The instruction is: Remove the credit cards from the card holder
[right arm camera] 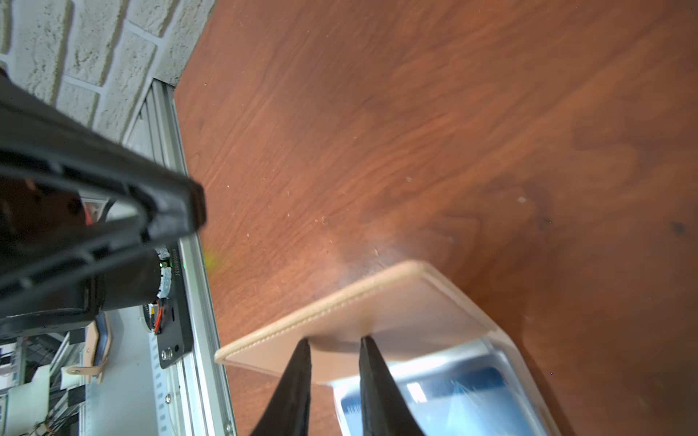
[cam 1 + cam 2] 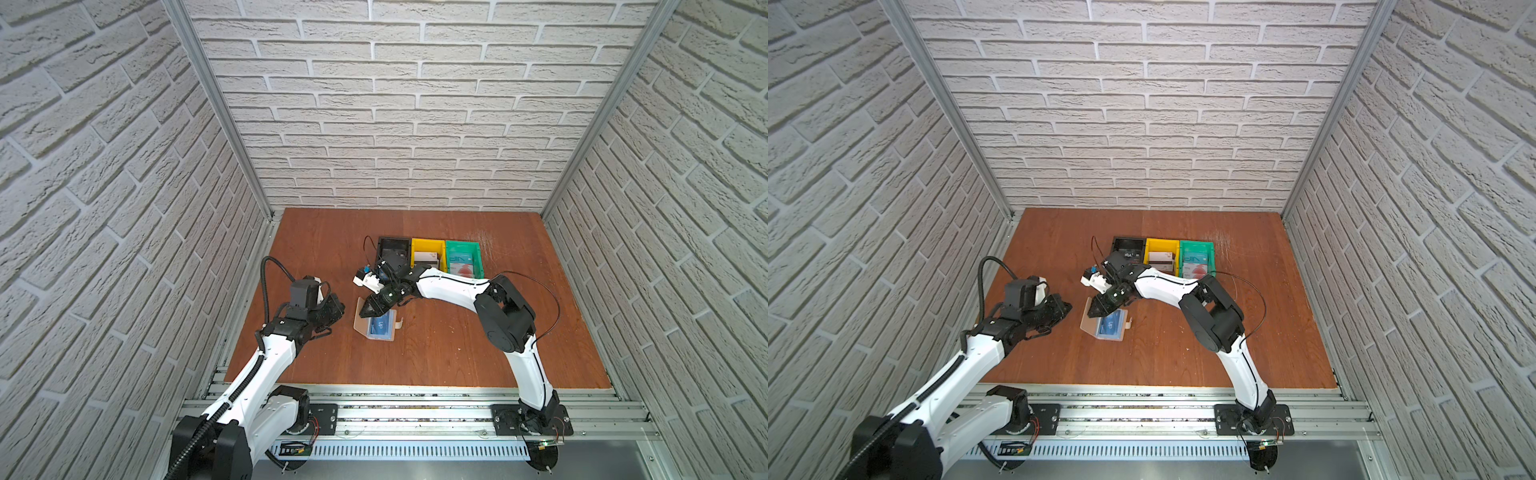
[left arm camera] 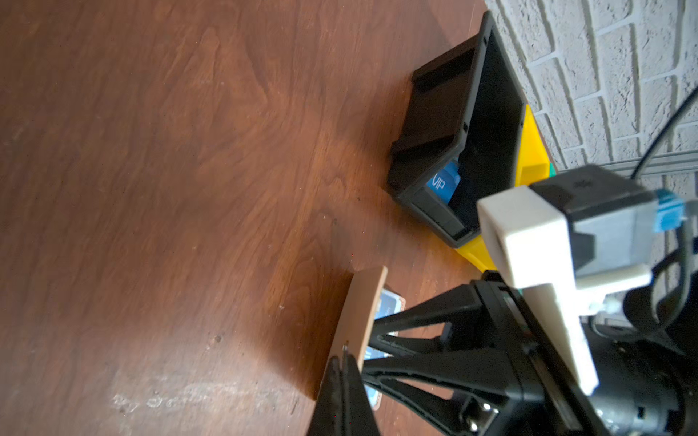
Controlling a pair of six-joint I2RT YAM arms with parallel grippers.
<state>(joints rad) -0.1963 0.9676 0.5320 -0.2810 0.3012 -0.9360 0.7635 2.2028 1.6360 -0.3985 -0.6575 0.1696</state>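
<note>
As far as both top views showed it, card holder [image 2: 376, 328]: lay open on the table [image 2: 457, 353], left of centre and nearer than the bins, with its raised flap [image 2: 358, 305] tipped up on the left side.
Top views, blue card [image 2: 381, 327]: sat in the holder under a clear sleeve [image 2: 388, 332], so not out yet.
Top views, bins: black bin [image 2: 395, 239], yellow bin [image 2: 428, 240] and green bin [image 2: 462, 242] stood in a row at the far side, cards lying in them.
Top views, right gripper [image 2: 362, 316]: was over on the left side, tips down at the raised flap.
Top views, left gripper [image 2: 337, 309]: hung just left of that flap.
Left wrist, left jaws: were pressed flat together with nothing in them. The tip was right up against the flap's outer face, though I honestly couldn't call contact.
Left wrist, binned blue card [image 3: 442, 184]: leaned inside the black bin.
Right wrist, right jaws: were a narrow gap apart, both tips on the flap's inner face, nothing visibly between them.
Right wrist, blue card: lay under the sleeve just beside the tips.
Step, my read: folding the cover back to expose the last sleeved card.
Next move, my guess: it wanted the holder pinned down, then a jaw worked onto the card's edge at the sleeve mouth and a straight pull. The plastic looked slick, so the holder would likely slide otherwise.
</note>
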